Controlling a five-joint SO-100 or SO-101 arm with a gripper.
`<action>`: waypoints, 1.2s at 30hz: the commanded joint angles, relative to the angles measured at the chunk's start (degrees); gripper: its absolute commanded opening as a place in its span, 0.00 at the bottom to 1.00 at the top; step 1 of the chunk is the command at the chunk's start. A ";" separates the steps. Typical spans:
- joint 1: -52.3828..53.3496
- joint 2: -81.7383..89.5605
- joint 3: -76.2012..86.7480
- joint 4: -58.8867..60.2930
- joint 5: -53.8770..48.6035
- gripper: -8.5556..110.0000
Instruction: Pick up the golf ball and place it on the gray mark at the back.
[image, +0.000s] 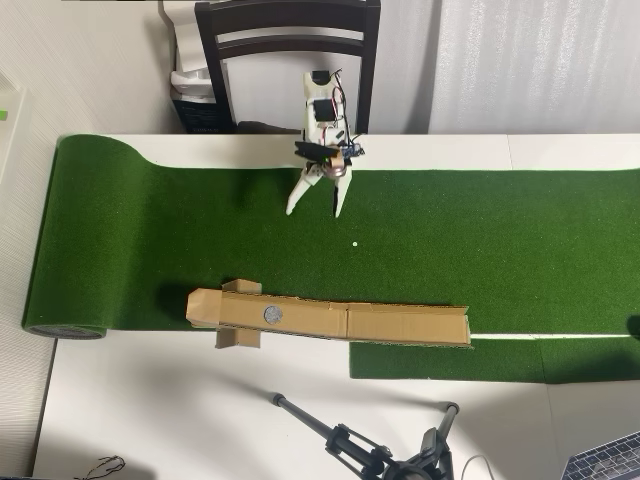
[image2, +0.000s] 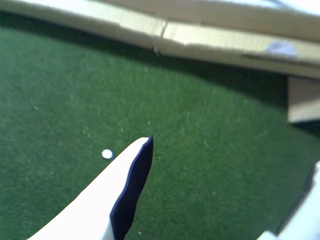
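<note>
- Overhead view: gripper (image: 315, 210) spread wide and holding nothing, up near the far edge of the green mat (image: 500, 240).
- No golf ball to be seen anywhere on the mat. Only a tiny white dot (image: 354, 243) just in front of the gripper.
- Gray mark (image: 272, 314) on the long cardboard strip (image: 400, 322), with nothing on it.
- Wrist view: one white finger (image2: 100, 200) pointing over the grass, with the tiny dot (image2: 107, 154) close beside its tip.
- Gray mark (image2: 281, 48) blurry, at the top right on the cardboard.
- Best guess: right at the start, nothing picked up yet.
- Next: find the ball first, then go down over it with fingers wide and squeeze gently.
</note>
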 joint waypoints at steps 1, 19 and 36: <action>-0.53 0.70 0.18 -2.11 0.18 0.49; 3.16 7.65 1.58 13.89 2.99 0.49; 2.64 7.65 7.38 12.57 7.29 0.49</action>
